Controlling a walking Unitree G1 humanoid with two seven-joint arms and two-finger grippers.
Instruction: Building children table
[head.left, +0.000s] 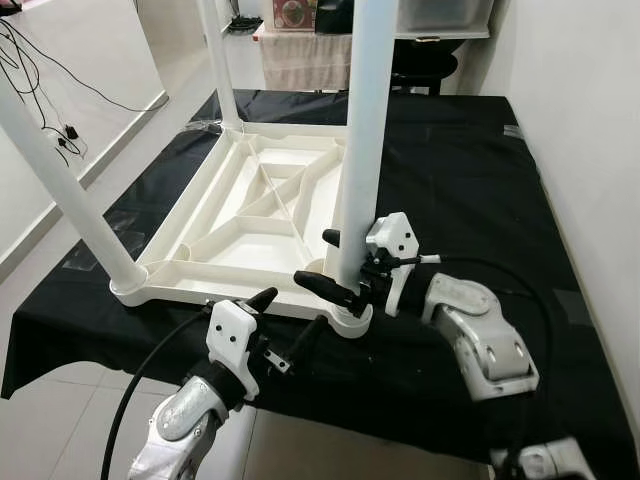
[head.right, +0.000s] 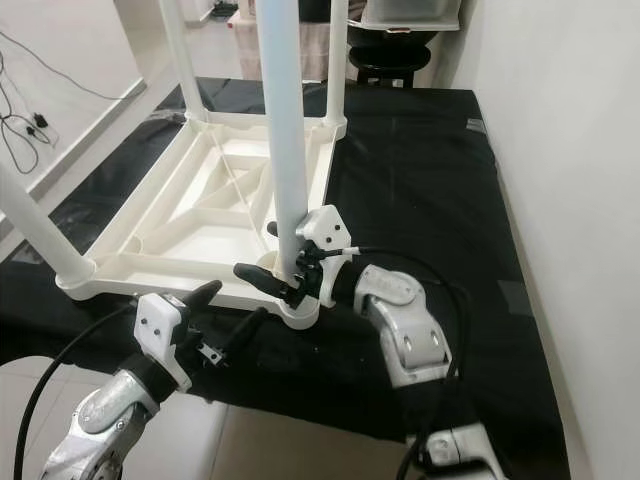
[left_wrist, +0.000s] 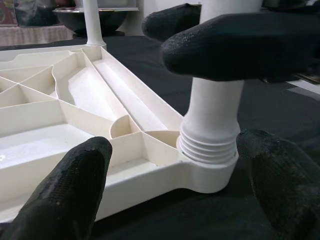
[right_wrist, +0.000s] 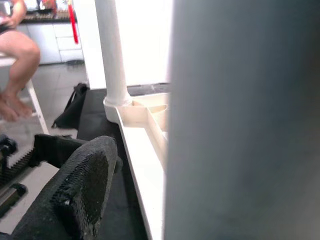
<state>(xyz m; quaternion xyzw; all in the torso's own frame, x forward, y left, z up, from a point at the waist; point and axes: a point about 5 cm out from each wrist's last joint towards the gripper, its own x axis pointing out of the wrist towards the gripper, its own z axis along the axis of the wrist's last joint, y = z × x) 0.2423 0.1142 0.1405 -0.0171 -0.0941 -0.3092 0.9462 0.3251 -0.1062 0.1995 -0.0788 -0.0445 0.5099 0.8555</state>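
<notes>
Black-draped table (head.left: 470, 170): right pincer (head.left: 335, 262) open around near leg (head.left: 365, 140); left pincer (head.left: 290, 320) released. Twist until threads (left_wrist: 207, 145) seat.

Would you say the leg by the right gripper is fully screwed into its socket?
No, the near leg shows bare threads above the tabletop's corner socket.

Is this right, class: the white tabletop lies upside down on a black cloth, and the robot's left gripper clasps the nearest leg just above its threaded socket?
Not quite. The right gripper is open around the nearest leg, as the left eye view shows; the left gripper hovers open beside the socket. The tabletop does lie upside down on the black cloth.
</notes>
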